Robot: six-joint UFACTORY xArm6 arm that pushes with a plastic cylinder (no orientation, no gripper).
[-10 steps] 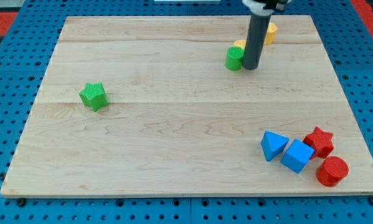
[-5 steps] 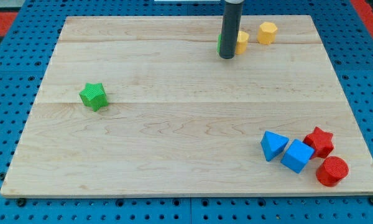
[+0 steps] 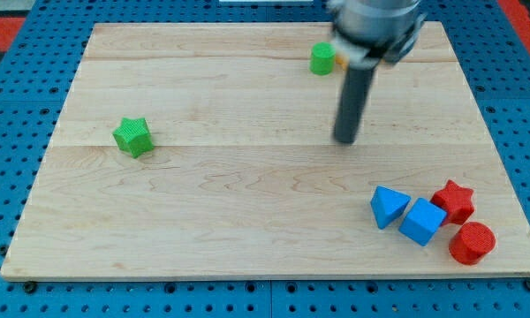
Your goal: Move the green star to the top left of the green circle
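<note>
The green star (image 3: pixel 132 136) lies on the wooden board (image 3: pixel 247 194) at the view's left. The green circle (image 3: pixel 321 58) stands near the view's top, right of centre. My tip (image 3: pixel 345 139) is on the board below and a little right of the green circle, far to the right of the green star, touching neither. The rod is blurred.
A yellow block (image 3: pixel 342 61) peeks out right of the green circle, mostly hidden behind the rod's mount. A blue triangle (image 3: pixel 388 207), a blue cube (image 3: pixel 422 221), a red star (image 3: pixel 453 200) and a red cylinder (image 3: pixel 471 243) cluster at the bottom right.
The green circle was pushed up toward the view's top edge. My tip then swung down and to the right, away from it. The arm now hides the yellow blocks. The green star has not moved.
</note>
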